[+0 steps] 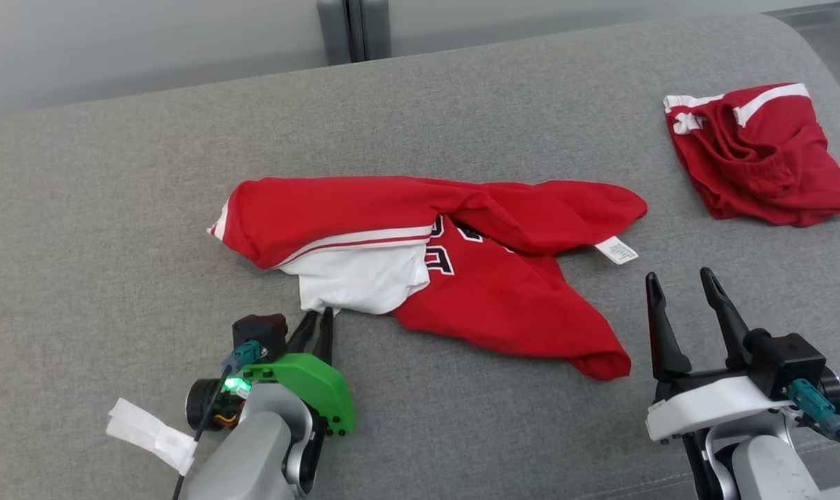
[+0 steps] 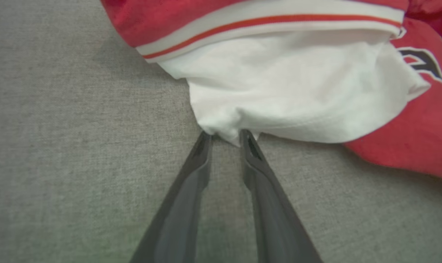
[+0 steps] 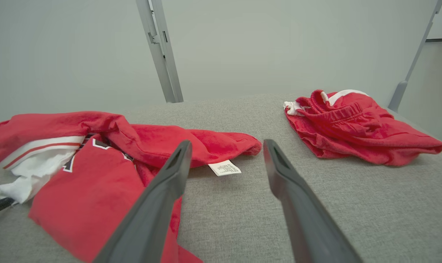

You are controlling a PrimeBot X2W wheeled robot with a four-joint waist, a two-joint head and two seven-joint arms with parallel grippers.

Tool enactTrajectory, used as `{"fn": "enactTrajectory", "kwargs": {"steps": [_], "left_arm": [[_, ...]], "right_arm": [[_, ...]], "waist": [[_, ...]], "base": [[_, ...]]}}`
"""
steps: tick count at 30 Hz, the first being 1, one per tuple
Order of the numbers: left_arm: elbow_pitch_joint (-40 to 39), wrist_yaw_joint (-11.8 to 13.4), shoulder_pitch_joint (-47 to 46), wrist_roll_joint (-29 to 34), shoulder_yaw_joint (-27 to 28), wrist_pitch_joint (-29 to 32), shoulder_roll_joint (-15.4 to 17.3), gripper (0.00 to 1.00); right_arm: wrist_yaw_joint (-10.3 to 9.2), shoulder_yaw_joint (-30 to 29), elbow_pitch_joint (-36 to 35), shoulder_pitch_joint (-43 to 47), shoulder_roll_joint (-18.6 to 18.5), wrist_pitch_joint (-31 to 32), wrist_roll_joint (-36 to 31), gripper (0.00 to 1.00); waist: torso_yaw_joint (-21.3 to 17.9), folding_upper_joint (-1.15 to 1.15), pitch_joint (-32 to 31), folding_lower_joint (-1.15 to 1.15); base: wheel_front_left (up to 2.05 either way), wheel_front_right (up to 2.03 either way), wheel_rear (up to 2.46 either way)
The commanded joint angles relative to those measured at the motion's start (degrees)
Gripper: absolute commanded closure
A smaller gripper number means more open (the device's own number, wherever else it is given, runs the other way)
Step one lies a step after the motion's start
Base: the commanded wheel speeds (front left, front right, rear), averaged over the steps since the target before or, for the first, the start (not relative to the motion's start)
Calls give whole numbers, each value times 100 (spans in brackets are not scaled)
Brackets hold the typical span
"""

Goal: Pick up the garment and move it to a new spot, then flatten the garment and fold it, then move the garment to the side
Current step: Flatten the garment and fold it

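Grey surface, garment lettering half-hidden

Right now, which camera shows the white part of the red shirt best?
The left wrist view: the white part sits large and close, with the left end effector at its lower edge. The head view shows it smaller, from above; the right wrist view catches it at the far left, side-on.

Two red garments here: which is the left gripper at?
The jersey with the white panel and black lettering; the left gripper sits at its white corner. The shorts lie apart, far right.
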Motion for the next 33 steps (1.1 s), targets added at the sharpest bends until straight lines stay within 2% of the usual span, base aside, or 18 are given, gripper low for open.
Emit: {"fn": "enactTrajectory", "kwargs": {"steps": [1, 5, 9, 18, 22, 27, 33], "left_arm": [[14, -2, -104, -79, -20, -43, 25, 100], [-84, -2, -85, -137, -83, -95, 25, 100], [-510, 90, 103, 89, 63, -95, 28, 100], [-2427, 311, 1152, 737, 767, -89, 366, 100], [-3020, 433, 1626, 862, 948, -86, 533, 100], [-3188, 550, 2003, 797, 1058, -68, 679, 100], [-2852, 517, 2204, 622, 1018, 81, 601, 100]], "right_arm": [[0, -24, -32, -84, -12, -17, 37, 0], [0, -82, -22, -76, -12, -17, 42, 0], [0, -122, -26, -36, -13, -18, 52, 0], [0, -332, 41, 172, -13, -18, -1, 0], [0, -466, 130, 276, -13, -18, -61, 0], [0, -548, 222, 317, -12, -18, -116, 0], [0, -520, 304, 268, -14, -18, -125, 0]], "waist": [[-28, 0, 36, 0], [32, 0, 13, 0], [145, 0, -39, 0], [549, 0, -241, 0], [735, 0, -350, 0], [857, 0, -433, 0], [865, 0, -470, 0]], "base": [[0, 0, 0], [0, 0, 0], [0, 0, 0], [0, 0, 0], [0, 0, 0], [0, 0, 0], [0, 0, 0]]}}
